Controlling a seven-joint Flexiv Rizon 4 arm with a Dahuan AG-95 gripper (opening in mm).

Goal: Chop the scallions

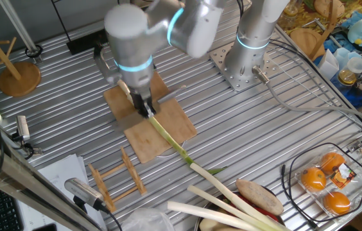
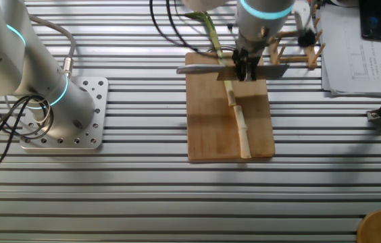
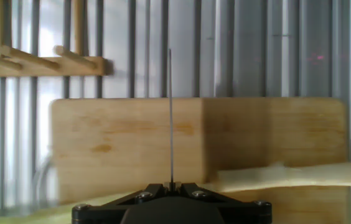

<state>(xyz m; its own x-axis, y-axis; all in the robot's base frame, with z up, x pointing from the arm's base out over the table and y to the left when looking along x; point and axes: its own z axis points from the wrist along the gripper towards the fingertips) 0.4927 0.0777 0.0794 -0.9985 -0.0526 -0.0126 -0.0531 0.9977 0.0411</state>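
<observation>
The scallion (image 2: 230, 93) lies lengthwise on the wooden cutting board (image 2: 207, 128), its green end running off the far edge. A pale cut piece (image 2: 243, 138) lies further down the board. My gripper (image 2: 245, 70) is shut on a knife (image 2: 200, 69), whose blade lies crosswise over the stalk at the board's far end. In the hand view the blade (image 3: 170, 118) shows edge-on as a thin line rising from the gripper (image 3: 171, 185), with the pale stalk (image 3: 287, 175) to its right on the board (image 3: 126, 140). From the first fixed view the gripper (image 1: 145, 108) stands over the board (image 1: 168, 125) and the scallion (image 1: 172, 142).
Thicker pale stalks (image 1: 223, 205), a brown root (image 1: 258, 196) and packed oranges (image 1: 325, 183) lie at the near right. A wooden peg rack (image 1: 113, 178) sits beside the board, also seen as the rack (image 3: 38, 62). A round wooden stand (image 1: 17, 76) and the arm's base (image 1: 242, 67) sit further back.
</observation>
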